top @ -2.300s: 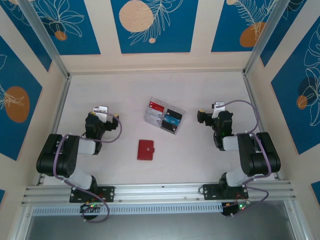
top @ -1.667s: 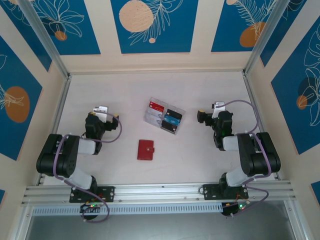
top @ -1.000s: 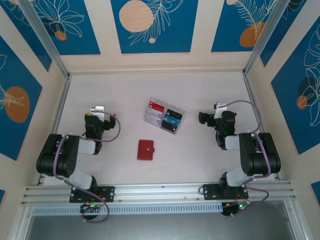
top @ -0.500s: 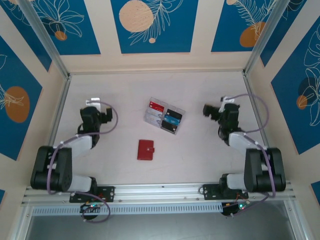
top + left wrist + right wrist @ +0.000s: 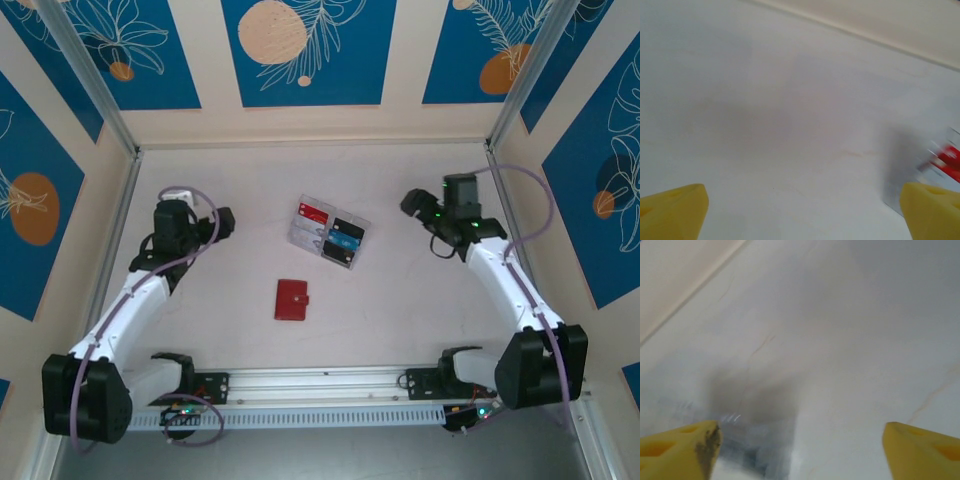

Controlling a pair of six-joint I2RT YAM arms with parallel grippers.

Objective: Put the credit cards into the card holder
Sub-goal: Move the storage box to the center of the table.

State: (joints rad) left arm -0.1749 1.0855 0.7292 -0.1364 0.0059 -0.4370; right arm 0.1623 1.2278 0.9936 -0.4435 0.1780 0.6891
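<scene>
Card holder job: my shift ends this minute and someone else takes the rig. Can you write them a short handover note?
Left gripper: open, empty, above the table, left of the clear tray.
Right gripper: open, empty, right of the tray.
Credit cards: all lying in the tray, red, black and teal among them.
Card holder: looks folded shut, flat on the table, apart from the tray and nearer the arm bases.
Done: nothing; no card is in the card holder.
Left: open the card holder, lift the cards from the tray, slide them in.
</scene>
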